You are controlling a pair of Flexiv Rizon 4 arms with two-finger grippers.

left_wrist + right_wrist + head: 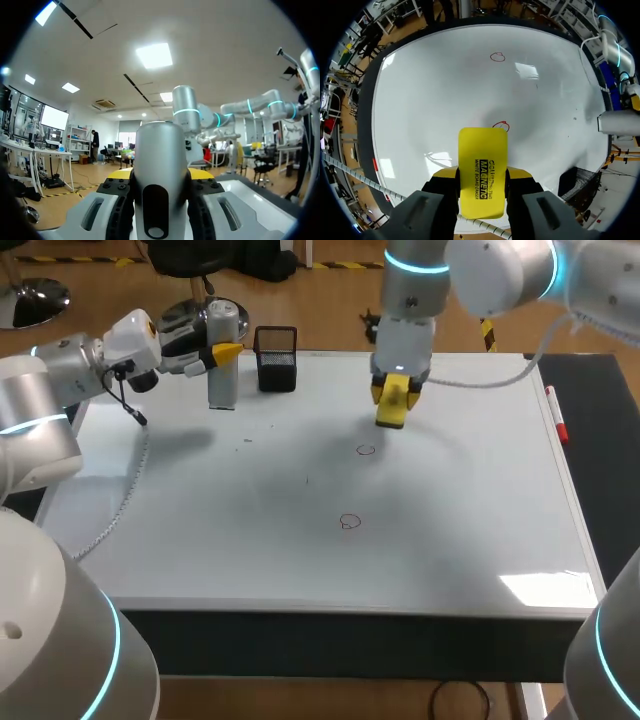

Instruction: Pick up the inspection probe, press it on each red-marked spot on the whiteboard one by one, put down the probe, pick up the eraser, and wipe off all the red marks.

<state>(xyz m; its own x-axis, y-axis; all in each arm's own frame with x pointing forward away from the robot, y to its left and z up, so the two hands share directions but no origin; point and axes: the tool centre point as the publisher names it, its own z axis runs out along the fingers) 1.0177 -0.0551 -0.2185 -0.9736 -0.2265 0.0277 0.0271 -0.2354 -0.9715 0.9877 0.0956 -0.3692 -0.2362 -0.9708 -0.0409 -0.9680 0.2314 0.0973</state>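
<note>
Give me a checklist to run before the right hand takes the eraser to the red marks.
1. Grip: ok, the right hand clamps the eraser from both sides.
2. Aim: ok, the nearest red mark lies just ahead of the eraser.
3. Contact with the whiteboard: cannot tell.
4. Path to the second red mark: ok, only bare board between the two.
5. Release of the inspection probe: not ok, the left hand is shut on it.
6. Clearance: ok, the left hand is off by the black mesh cup, away from both marks.
</note>
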